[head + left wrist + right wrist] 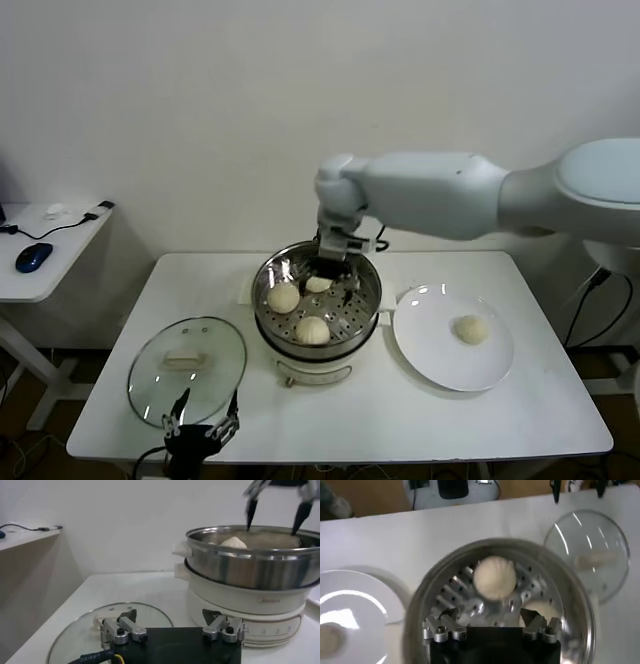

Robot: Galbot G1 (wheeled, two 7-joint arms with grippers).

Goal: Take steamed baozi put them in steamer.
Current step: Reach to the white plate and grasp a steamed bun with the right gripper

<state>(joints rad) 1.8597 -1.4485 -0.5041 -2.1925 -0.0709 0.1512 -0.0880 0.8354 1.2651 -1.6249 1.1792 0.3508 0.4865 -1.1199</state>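
The steel steamer (366,305) sits on its cream-white pot base mid-table and holds three baozi: one at the left (283,297), one at the back (318,284), one at the front (312,329). A fourth baozi (471,329) lies on the white plate (430,350). My right gripper (333,275) is open and empty, just above the back baozi (493,578) inside the steamer's (420,605) rim. From the left wrist view its fingers (250,515) spread over the steamer (250,570). My left gripper (200,425) is open and empty at the table's front edge.
A round glass lid (187,368) with a white handle lies flat left of the steamer, just beyond my left gripper (172,617). A side desk (40,255) with a mouse stands at far left. The wall runs behind the table.
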